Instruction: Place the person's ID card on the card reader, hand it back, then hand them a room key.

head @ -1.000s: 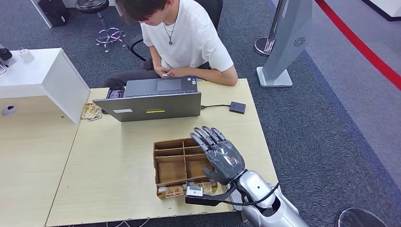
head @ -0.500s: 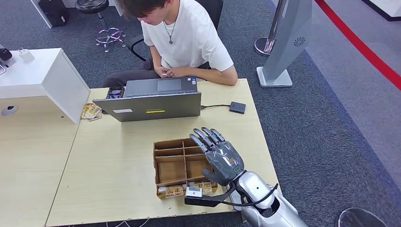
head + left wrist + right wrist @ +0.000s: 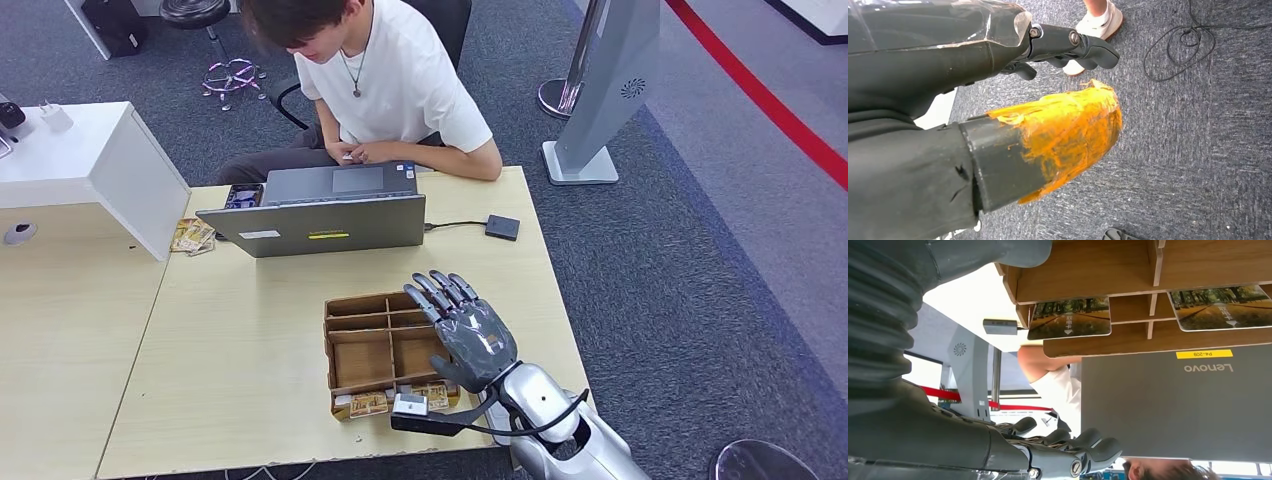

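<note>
My right hand (image 3: 466,333) hovers open, fingers stretched out, over the right side of a wooden compartment box (image 3: 360,345). Two room key cards with a tree picture lie in the box's front slot (image 3: 369,403), seen close in the right wrist view (image 3: 1069,318). The black card reader (image 3: 502,227) sits on the table's far right, cabled to a grey laptop (image 3: 320,222). A person (image 3: 400,90) sits behind the laptop with both hands together at the table edge. My left hand (image 3: 973,55) hangs over the carpet, holding nothing, its thumb (image 3: 1068,130) wrapped in orange tape.
A white cabinet (image 3: 95,165) stands at the table's left, with several loose cards (image 3: 193,236) beside it. A grey kiosk stand (image 3: 600,90) rises on the carpet to the right. Bare tabletop (image 3: 240,340) lies left of the box.
The person's head has dipped and shifted slightly. My right hand stays almost still over the box.
</note>
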You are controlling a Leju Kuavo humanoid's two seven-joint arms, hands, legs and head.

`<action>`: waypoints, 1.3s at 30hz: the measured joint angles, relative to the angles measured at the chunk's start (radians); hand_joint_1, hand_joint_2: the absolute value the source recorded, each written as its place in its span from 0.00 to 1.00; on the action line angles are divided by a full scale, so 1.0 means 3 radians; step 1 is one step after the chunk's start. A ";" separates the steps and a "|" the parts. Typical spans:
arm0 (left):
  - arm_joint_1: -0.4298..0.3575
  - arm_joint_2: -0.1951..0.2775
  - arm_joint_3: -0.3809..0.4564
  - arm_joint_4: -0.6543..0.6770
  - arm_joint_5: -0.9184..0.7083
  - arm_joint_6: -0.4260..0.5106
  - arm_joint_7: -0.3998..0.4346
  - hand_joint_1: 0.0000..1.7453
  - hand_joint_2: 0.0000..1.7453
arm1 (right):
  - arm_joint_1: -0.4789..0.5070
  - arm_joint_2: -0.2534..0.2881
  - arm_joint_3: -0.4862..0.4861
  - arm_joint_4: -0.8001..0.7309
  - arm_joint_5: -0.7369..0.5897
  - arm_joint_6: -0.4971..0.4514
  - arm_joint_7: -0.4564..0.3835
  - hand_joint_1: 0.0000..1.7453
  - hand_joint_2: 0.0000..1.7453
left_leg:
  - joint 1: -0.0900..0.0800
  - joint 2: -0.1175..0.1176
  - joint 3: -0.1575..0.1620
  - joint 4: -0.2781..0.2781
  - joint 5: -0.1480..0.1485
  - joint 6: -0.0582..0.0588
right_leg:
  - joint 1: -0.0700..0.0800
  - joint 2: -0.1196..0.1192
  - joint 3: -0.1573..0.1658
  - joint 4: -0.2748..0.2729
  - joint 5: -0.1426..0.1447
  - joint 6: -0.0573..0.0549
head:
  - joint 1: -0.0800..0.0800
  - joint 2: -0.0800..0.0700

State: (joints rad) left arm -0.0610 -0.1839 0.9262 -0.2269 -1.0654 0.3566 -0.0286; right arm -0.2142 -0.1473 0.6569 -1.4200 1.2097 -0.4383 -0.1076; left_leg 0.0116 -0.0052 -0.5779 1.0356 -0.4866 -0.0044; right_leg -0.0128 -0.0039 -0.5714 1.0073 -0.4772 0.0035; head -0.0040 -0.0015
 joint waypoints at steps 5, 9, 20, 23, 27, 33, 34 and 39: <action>0.0000 0.0000 0.0000 0.0000 -0.0005 -0.0001 0.0000 0.00 0.00 | -0.0002 0.0000 0.0000 0.0024 0.0001 0.0000 0.0001 0.13 1.00 | 0.0000 0.0000 0.0000 0.0000 0.0000 0.0000 | 0.0000 0.0000 0.0000 0.0000 0.0000 0.0000 | 0.0000 0.0000; 0.0000 0.0000 0.0000 0.0000 -0.0009 -0.0002 0.0000 0.00 0.00 | -0.0002 0.0000 0.0000 0.0032 0.0004 0.0000 0.0016 0.17 1.00 | 0.0000 0.0000 0.0000 0.0000 0.0000 0.0000 | 0.0000 0.0000 0.0000 0.0000 0.0000 0.0000 | 0.0000 0.0000; 0.0000 -0.0001 0.0000 0.0000 -0.0018 -0.0002 0.0000 0.00 0.00 | -0.0004 0.0000 0.0000 0.0058 0.0010 0.0001 0.0036 0.30 1.00 | 0.0000 0.0000 0.0000 0.0000 0.0000 0.0000 | 0.0000 0.0000 0.0000 0.0000 0.0000 0.0000 | 0.0000 0.0000; 0.0000 -0.0001 0.0000 0.0000 -0.0019 -0.0002 0.0000 0.00 0.00 | -0.0004 0.0000 0.0000 0.0059 0.0010 0.0001 0.0036 0.31 1.00 | 0.0000 0.0000 0.0000 0.0000 0.0000 0.0000 | 0.0000 0.0000 0.0000 0.0000 0.0000 0.0000 | 0.0000 0.0000; 0.0000 -0.0001 0.0000 0.0000 -0.0024 -0.0002 0.0001 0.00 0.00 | -0.0008 0.0000 0.0000 0.0079 0.0013 0.0008 0.0041 0.34 1.00 | 0.0000 0.0000 0.0000 0.0000 0.0000 0.0000 | 0.0000 0.0000 0.0000 0.0000 0.0000 0.0000 | 0.0000 0.0000; 0.0000 -0.0005 0.0000 0.0000 -0.0043 -0.0004 0.0006 0.00 0.00 | -0.0020 0.0000 0.0000 0.0133 0.0036 0.0029 0.0058 0.35 1.00 | 0.0000 0.0000 0.0000 0.0000 0.0000 0.0000 | 0.0000 0.0000 0.0000 0.0000 0.0000 0.0000 | 0.0000 0.0000; 0.0000 -0.0006 0.0000 0.0000 -0.0044 -0.0006 0.0006 0.00 0.00 | -0.0022 0.0000 0.0000 0.0141 0.0036 0.0030 0.0058 0.35 1.00 | 0.0000 0.0000 0.0000 0.0000 0.0000 0.0000 | 0.0000 0.0000 0.0000 0.0000 0.0000 0.0000 | 0.0000 0.0000; 0.0000 -0.0008 0.0000 0.0000 -0.0047 -0.0023 0.0006 0.00 0.00 | -0.0029 0.0000 0.0000 0.0172 0.0036 0.0037 0.0061 0.35 1.00 | 0.0000 0.0000 -0.0001 0.0000 0.0000 0.0000 | 0.0000 0.0000 0.0000 0.0000 0.0000 0.0000 | 0.0000 0.0000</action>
State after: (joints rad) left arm -0.0610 -0.1864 0.9262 -0.2269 -1.0796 0.3497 -0.0267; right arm -0.2230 -0.1473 0.6569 -1.3685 1.2203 -0.4273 -0.0893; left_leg 0.0116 -0.0052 -0.5781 1.0355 -0.4866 -0.0044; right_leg -0.0128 -0.0039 -0.5715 1.0073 -0.4772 0.0035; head -0.0039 -0.0015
